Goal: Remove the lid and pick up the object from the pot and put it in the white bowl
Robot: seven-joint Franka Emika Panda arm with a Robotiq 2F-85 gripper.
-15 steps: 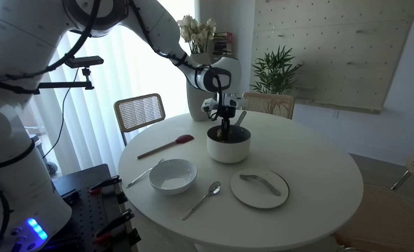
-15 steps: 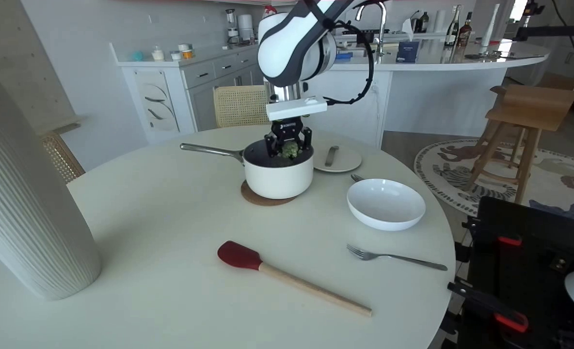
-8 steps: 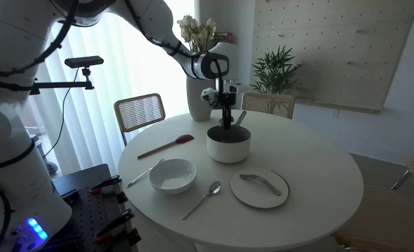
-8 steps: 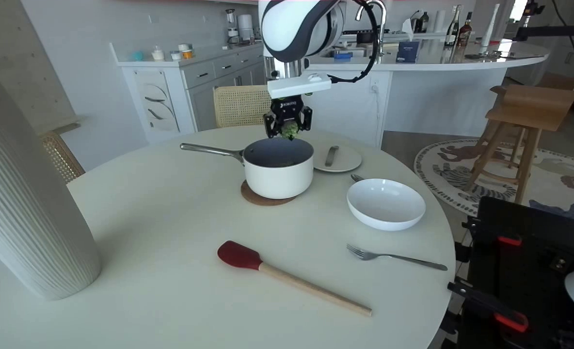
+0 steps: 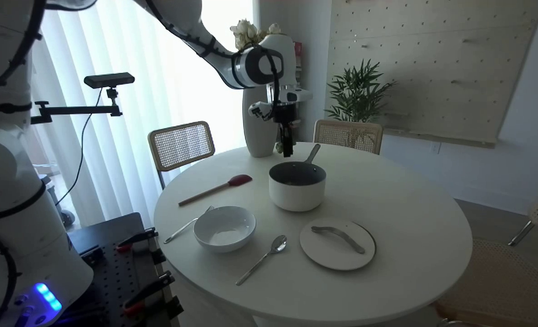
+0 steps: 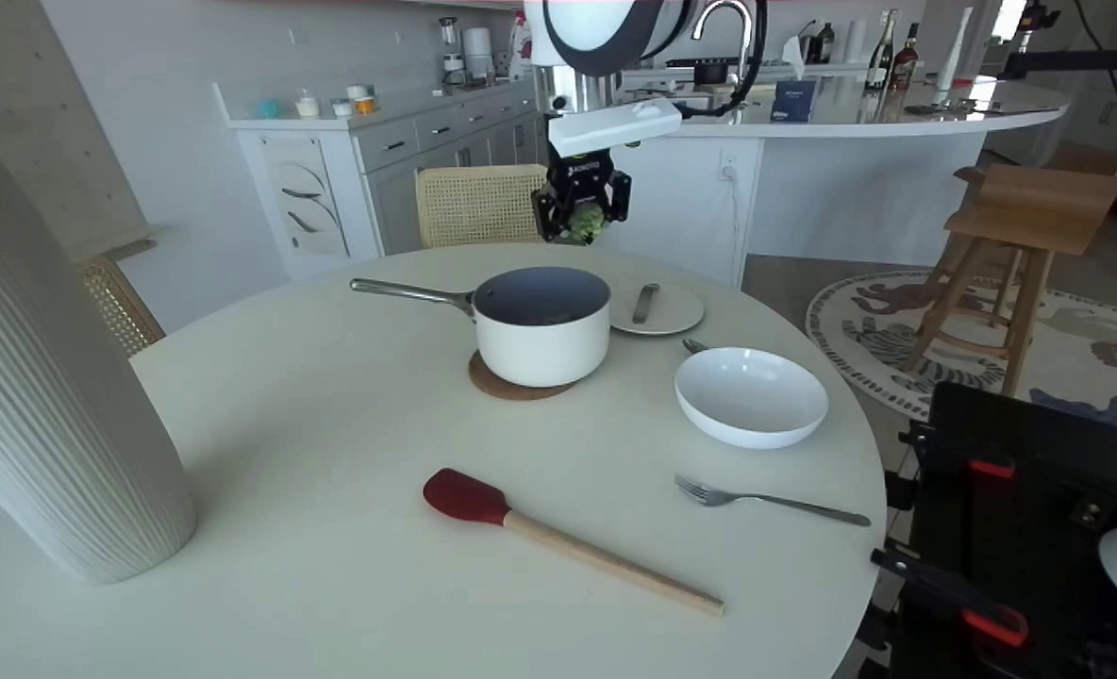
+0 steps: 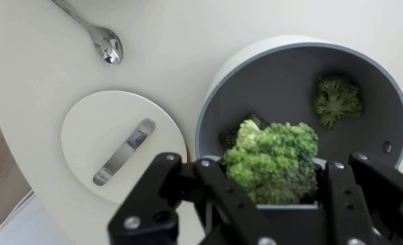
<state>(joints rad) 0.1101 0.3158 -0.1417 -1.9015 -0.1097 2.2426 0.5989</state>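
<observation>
Gripper [image 6: 582,219]: I have it closed on a load, its fingers [image 7: 341,190] drawn in on either side; I find it touching nothing else.
Broccoli floret [image 7: 273,160]: the object of the task, held in the hand, green head showing between the fingers. It hangs clear, higher than the rim of the pot [image 6: 541,354]. Step in hand, in my judgement: the pick is made and the carry is due.
Pot: below the hand, uncovered, standing on a cork mat [image 6: 491,376]. I count two more pieces inside: a loose floret [image 7: 337,102] in plain view and a second piece [image 7: 229,139] partly hidden behind my load. Whether they are wanted too, I cannot tell from here.
Lid [image 7: 114,136]: lower than the hand and off to one side, flat on the table [image 6: 332,453] near the pot, handle [image 7: 124,151] uppermost. Removal I record as done.
Spoon [image 5: 278,244]: farther from the hand than the lid, and outside the direct route, as I judge it.
White bowl [image 6: 752,387]: well apart from the hand and lower, toward the arm's base [image 5: 28,245]; the placing is not yet done. The next move calls for a level traverse that way, above both rims, then a centred descent and release inside. I expect the head to be soft and crumbly, so I advise a steady pace and no tighter squeeze.
Fork [image 6: 775,501]: just beside the white bowl; I advise keeping the descent off it.
</observation>
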